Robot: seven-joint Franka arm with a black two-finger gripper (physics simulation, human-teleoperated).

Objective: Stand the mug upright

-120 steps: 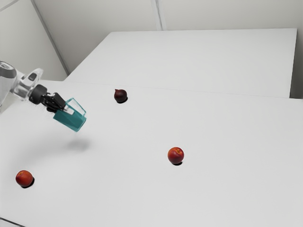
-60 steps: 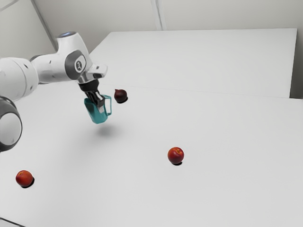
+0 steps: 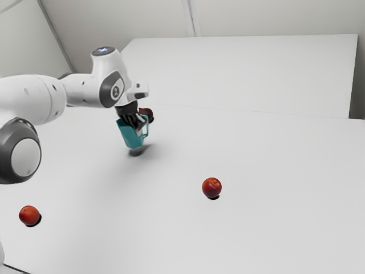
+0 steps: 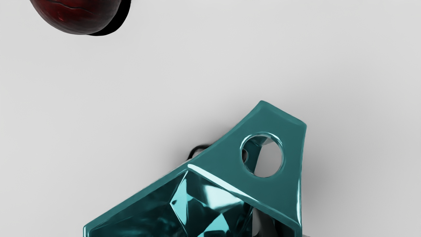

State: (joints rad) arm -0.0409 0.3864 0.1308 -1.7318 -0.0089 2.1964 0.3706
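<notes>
Our jaws are gripping the teal mug!

They're clamping it between them, though the mug is hiding much of them, so their exact spread isn't showing. The mug is leaning, hanging low over the surface, its mouth facing our wrist camera, the dark fruit sitting nearby.

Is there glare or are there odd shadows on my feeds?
Wrist view: white glare inside the mug and along its rim, hard black shadow beside the dark fruit. Exterior view: soft-edged shadow near the mug, small hard ones by both red fruits.
</notes>
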